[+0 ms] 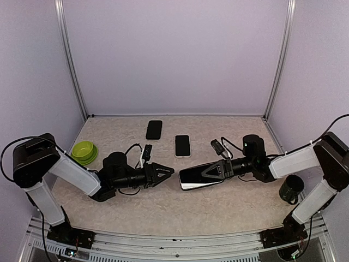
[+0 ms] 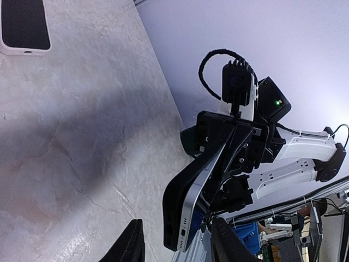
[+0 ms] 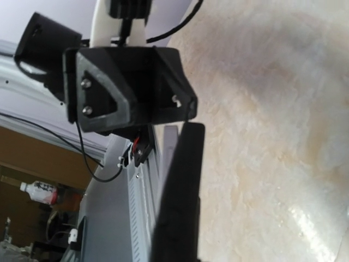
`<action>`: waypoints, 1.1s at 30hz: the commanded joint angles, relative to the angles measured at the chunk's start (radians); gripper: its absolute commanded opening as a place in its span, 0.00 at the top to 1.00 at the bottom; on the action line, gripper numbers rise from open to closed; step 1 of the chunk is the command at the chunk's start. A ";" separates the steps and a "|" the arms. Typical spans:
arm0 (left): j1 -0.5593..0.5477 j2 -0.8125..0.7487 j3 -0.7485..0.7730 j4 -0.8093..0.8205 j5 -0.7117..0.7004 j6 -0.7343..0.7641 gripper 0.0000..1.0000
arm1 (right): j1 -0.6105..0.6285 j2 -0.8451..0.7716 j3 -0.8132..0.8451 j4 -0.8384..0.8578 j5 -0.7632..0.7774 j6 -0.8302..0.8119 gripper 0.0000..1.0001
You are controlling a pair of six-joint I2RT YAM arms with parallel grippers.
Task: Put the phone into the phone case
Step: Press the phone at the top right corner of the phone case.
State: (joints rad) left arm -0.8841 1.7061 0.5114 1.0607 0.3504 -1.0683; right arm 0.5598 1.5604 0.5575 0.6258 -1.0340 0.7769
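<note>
The phone (image 1: 191, 179) sits clenched in the right pincer (image 1: 211, 171), turned broad face up near the middle of the desk (image 1: 218, 213). Its silver side and the ports at its free end show in the left wrist view. It is held clear of the desk. In the right wrist view the phone is only a dark, blurred strip seen edge-on.

Just beside its free end, the left pincer (image 1: 163, 173) points at it, released, its fingertips (image 2: 130, 245) apart with nothing between them.

Farther back lies the white-rimmed case (image 1: 182, 146), flat, cropped at the corner of the left wrist view. A black slab (image 1: 154, 129) lies behind and left of it; whether it is a phone or a case is unclear. A green bowl (image 1: 83, 152) stands at the left, and a dark cup (image 1: 292, 188) is partly hidden by the right arm.
</note>
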 commanded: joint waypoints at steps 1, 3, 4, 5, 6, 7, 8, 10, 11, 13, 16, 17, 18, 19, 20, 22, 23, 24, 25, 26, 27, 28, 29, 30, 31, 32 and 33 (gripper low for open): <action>0.008 -0.047 0.017 -0.022 0.033 0.072 0.59 | -0.008 -0.087 0.012 -0.055 -0.008 -0.097 1.00; 0.009 -0.060 0.019 -0.024 0.045 0.084 0.59 | -0.007 -0.118 0.012 -0.082 -0.005 -0.123 1.00; 0.008 -0.064 0.019 -0.024 0.052 0.089 0.59 | -0.007 -0.131 0.012 -0.096 -0.001 -0.136 1.00; 0.008 -0.069 0.021 -0.022 0.062 0.095 0.58 | -0.008 -0.145 0.013 -0.112 0.002 -0.149 1.00; 0.008 -0.072 0.021 -0.019 0.071 0.099 0.58 | -0.008 -0.159 0.013 -0.125 0.003 -0.162 1.00; 0.008 -0.077 0.021 -0.016 0.079 0.104 0.58 | -0.008 -0.174 0.012 -0.138 0.006 -0.176 1.00; 0.009 -0.081 0.022 -0.014 0.088 0.109 0.58 | -0.008 -0.189 0.010 -0.151 0.009 -0.188 1.00; 0.007 -0.086 0.026 -0.013 0.109 0.122 0.58 | -0.008 -0.217 0.008 -0.175 0.016 -0.212 1.00; 0.007 -0.088 0.028 -0.014 0.117 0.129 0.58 | -0.008 -0.229 0.006 -0.183 0.020 -0.224 1.00; 0.004 -0.095 0.033 -0.013 0.135 0.141 0.58 | -0.008 -0.253 -0.002 -0.186 0.024 -0.235 1.00; 0.001 -0.097 0.043 -0.019 0.167 0.156 0.57 | -0.006 -0.281 -0.018 -0.174 0.025 -0.237 1.00; -0.001 -0.096 0.047 -0.023 0.176 0.160 0.57 | -0.005 -0.288 -0.024 -0.164 0.027 -0.236 1.00; -0.001 -0.097 0.050 -0.023 0.185 0.163 0.57 | -0.004 -0.294 -0.030 -0.154 0.028 -0.234 1.00; -0.002 -0.097 0.054 -0.022 0.196 0.168 0.57 | -0.002 -0.301 -0.035 -0.148 0.029 -0.232 1.00; -0.004 -0.097 0.057 -0.022 0.204 0.169 0.57 | 0.001 -0.306 -0.037 -0.150 0.031 -0.234 1.00; -0.005 -0.095 0.065 -0.022 0.220 0.171 0.57 | 0.011 -0.316 -0.041 -0.159 0.043 -0.247 1.00; -0.007 -0.093 0.070 -0.022 0.228 0.171 0.57 | 0.018 -0.322 -0.042 -0.169 0.055 -0.259 1.00; -0.008 -0.091 0.075 -0.023 0.237 0.172 0.56 | 0.027 -0.329 -0.043 -0.178 0.065 -0.271 1.00; -0.008 -0.090 0.078 -0.022 0.243 0.174 0.56 | 0.038 -0.337 -0.044 -0.187 0.075 -0.285 1.00; -0.010 -0.089 0.080 -0.022 0.250 0.174 0.56 | 0.048 -0.344 -0.043 -0.198 0.088 -0.298 1.00; -0.010 -0.088 0.082 -0.018 0.255 0.173 0.56 | 0.057 -0.351 -0.041 -0.210 0.099 -0.311 1.00; -0.011 -0.088 0.082 -0.014 0.259 0.173 0.56 | 0.066 -0.358 -0.040 -0.217 0.107 -0.321 1.00; -0.013 -0.088 0.084 -0.010 0.262 0.173 0.56 | 0.073 -0.364 -0.040 -0.222 0.111 -0.329 1.00; -0.015 -0.087 0.085 -0.007 0.268 0.173 0.56 | 0.081 -0.368 -0.041 -0.226 0.112 -0.336 1.00; -0.016 -0.086 0.088 -0.005 0.271 0.173 0.56 | 0.088 -0.373 -0.041 -0.227 0.111 -0.342 1.00; -0.017 -0.083 0.093 -0.006 0.273 0.175 0.56 | 0.098 -0.377 -0.042 -0.226 0.112 -0.350 1.00; -0.019 -0.081 0.098 -0.008 0.274 0.176 0.56 | 0.107 -0.381 -0.043 -0.225 0.112 -0.354 1.00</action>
State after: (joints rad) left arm -0.8932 1.6386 0.5762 1.0370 0.5915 -0.9127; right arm 0.6342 1.2221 0.5144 0.3817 -0.9298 0.4747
